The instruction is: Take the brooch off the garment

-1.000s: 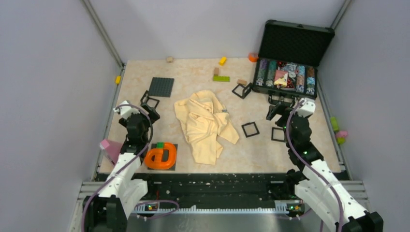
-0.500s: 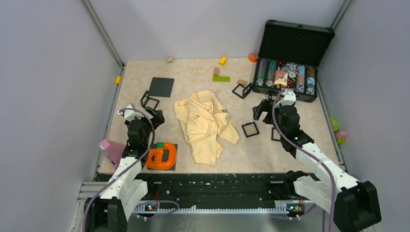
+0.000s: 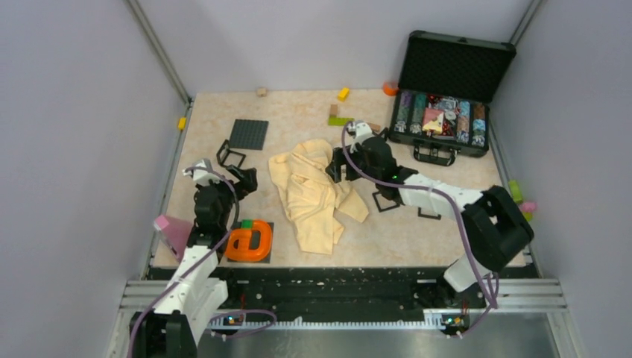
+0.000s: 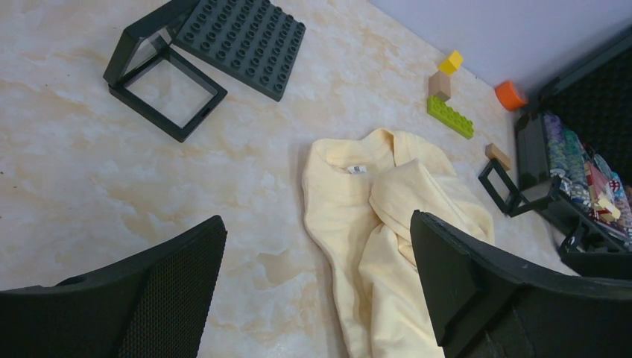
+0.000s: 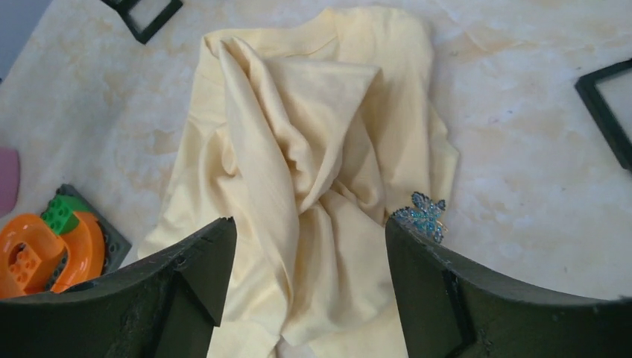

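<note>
Tabletop: marbled beige (image 3: 298, 112), walled in pale grey, with both arm bases at its near edge.
Brooch: small glittery blue-silver piece (image 5: 421, 216), shaped like a butterfly or star. It sits at the hem on the garment's right side. In the right wrist view it is just beside the tip of one finger. I cannot pick it out in the top view.
Garment: crumpled pale-yellow cloth (image 3: 313, 194) near the middle of the tabletop, folded over itself, brooch not yet off.
Right gripper: (image 5: 307, 227) jaws apart, nothing between them, poised over the folds at the garment's right edge.
Change: a second ago this arm was back by the open case (image 3: 447, 112) near the far right corner. It has since swung across the black square frame (image 3: 385, 199) to the cloth.
Meaning: judging by this, the reach is done and lining up is next. The brooch lies off to one jaw's side, not between the jaws, so a small sideways shift looks needed before pinching.
Left gripper: (image 4: 317, 224) wide open and empty, held near the left edge and facing the garment from a distance. It has turned only slightly toward it.
Risk: pinching cloth along with the brooch.
</note>
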`<act>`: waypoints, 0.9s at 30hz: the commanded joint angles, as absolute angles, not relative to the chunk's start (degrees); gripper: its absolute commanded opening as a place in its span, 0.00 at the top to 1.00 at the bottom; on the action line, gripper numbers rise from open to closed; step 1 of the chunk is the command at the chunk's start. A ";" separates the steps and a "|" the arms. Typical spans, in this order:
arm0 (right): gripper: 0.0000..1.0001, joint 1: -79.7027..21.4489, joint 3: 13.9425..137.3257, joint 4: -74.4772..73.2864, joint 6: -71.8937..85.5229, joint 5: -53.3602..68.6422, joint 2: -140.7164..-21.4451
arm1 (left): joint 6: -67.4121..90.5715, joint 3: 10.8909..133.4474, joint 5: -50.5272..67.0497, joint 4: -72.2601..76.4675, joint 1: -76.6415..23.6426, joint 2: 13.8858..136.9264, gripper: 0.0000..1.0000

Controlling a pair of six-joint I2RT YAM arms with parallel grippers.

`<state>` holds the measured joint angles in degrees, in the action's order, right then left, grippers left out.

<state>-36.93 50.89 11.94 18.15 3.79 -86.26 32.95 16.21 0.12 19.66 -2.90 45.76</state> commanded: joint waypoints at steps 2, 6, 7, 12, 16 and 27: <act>0.30 -41.35 59.35 10.17 14.95 0.24 -94.66 | 35.00 14.15 -1.71 23.46 -2.72 43.73 0.02; 0.40 -43.04 62.87 7.65 13.88 0.18 -98.94 | 35.07 14.97 -0.31 23.53 -2.73 45.50 0.02; 0.41 -43.51 63.21 7.35 13.60 0.18 -99.77 | 35.07 15.22 1.20 23.55 -2.73 46.08 0.02; 0.55 -45.36 65.12 5.65 12.14 -0.45 -103.29 | 35.22 16.64 4.39 23.95 -2.72 49.56 0.03; 1.00 -45.64 69.55 1.34 11.17 -0.24 -104.91 | 35.08 18.63 7.24 23.73 -2.73 53.33 0.04; 1.00 -54.95 82.94 -17.08 -2.16 3.24 -93.03 | 36.26 27.28 3.57 10.59 -2.65 56.82 0.06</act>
<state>-46.44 79.26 -10.13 5.21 1.50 -102.63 35.77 22.85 6.15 15.75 -2.90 57.89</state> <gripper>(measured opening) 0.025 0.941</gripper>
